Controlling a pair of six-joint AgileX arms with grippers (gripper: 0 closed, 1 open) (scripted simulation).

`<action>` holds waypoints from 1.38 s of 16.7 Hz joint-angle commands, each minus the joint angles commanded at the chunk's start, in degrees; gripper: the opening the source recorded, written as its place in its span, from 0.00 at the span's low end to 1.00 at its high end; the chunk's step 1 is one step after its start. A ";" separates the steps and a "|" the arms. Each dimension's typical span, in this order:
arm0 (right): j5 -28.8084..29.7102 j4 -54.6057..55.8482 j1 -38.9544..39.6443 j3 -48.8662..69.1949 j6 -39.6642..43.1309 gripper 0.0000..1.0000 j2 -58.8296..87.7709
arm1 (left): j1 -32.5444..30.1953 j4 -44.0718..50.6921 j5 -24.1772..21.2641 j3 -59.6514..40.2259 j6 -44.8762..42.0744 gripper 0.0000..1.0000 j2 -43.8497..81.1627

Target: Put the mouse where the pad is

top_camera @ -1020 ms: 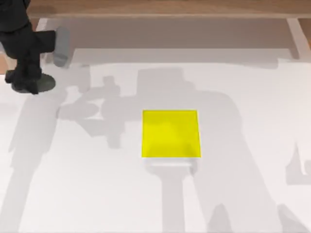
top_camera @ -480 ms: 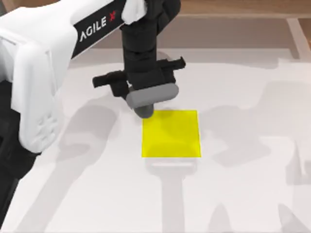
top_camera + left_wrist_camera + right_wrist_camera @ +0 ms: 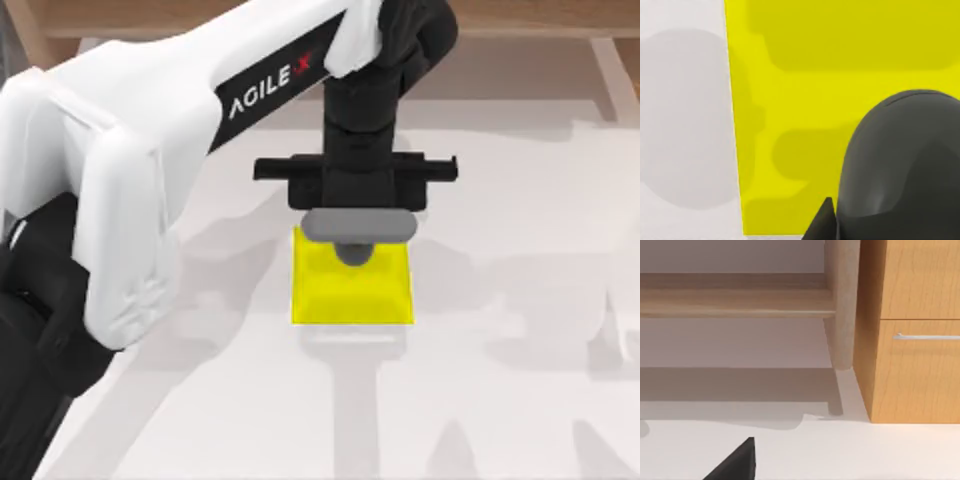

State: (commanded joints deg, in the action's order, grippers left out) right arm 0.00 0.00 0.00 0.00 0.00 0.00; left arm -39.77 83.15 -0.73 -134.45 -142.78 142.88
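Over the far edge of the pad [image 3: 352,295], near the table's [image 3: 500,400] middle, the mouse [image 3: 353,252] is being held by the left gripper [image 3: 355,240], which is clenched on it. From the left wrist, the mouse [image 3: 902,170] is being seen above the pad [image 3: 805,115], contact unclear.

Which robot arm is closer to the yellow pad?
Left. The left gripper hangs over the pad's far edge, holding the mouse. The right arm is parked away, off the pad.
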 joint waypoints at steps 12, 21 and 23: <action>0.00 0.00 0.00 0.00 0.00 1.00 0.00 | -0.35 -2.66 -3.69 5.91 0.12 0.00 0.91; 0.00 0.00 0.00 0.00 0.00 1.00 0.00 | -0.01 -9.41 -0.87 9.57 -0.08 0.00 -0.58; 0.00 0.00 0.00 0.00 0.00 1.00 0.00 | 0.09 -10.19 0.00 10.19 -0.09 0.00 -0.01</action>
State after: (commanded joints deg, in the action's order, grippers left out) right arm 0.00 0.00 0.00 0.00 0.00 0.00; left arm -39.68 72.96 -0.73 -124.26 -142.87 142.87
